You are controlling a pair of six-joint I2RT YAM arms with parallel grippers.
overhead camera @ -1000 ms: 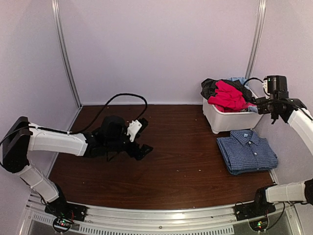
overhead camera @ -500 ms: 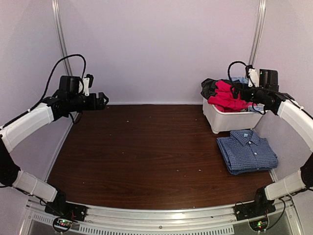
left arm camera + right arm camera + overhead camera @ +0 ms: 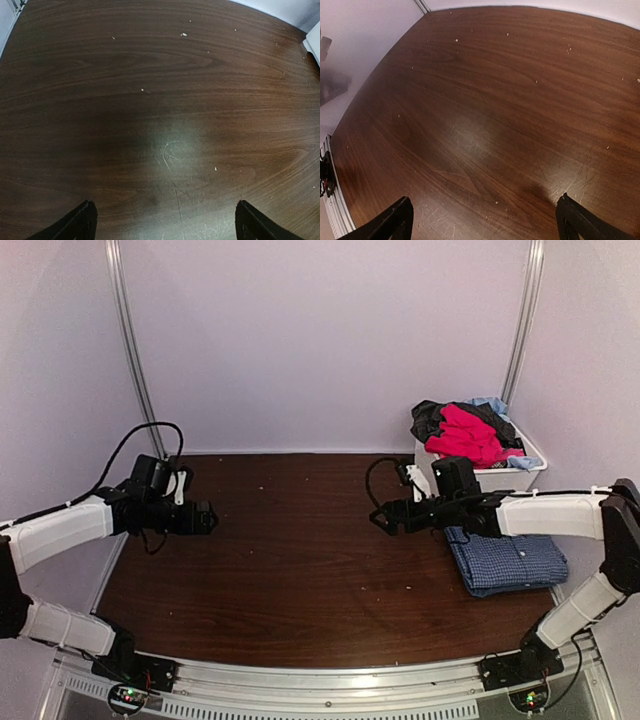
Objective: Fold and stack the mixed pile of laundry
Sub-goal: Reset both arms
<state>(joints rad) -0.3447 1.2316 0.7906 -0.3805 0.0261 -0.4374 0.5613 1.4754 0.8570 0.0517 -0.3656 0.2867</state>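
The mixed laundry pile point(image 3: 462, 432) fills a white bin point(image 3: 531, 456) at the back right: a red garment on top, black cloth on its left, light blue behind. A folded blue-and-white check shirt point(image 3: 512, 562) lies on the table in front of the bin. My left gripper point(image 3: 206, 519) hovers open over the left of the table, its black fingertips point(image 3: 81, 223) far apart above bare wood. My right gripper point(image 3: 380, 520) is open near the table's middle, left of the folded shirt, with nothing between its fingertips point(image 3: 575, 221).
The brown wooden table point(image 3: 300, 570) carries small crumbs and scratches. Pale walls with metal rails point(image 3: 133, 350) close in the left, back and right sides. A corner of the white bin point(image 3: 313, 44) shows at the left wrist view's right edge.
My left arm has moved to the left over the table. My right arm has swung from the bin out to the table's middle. Both grippers stay open.
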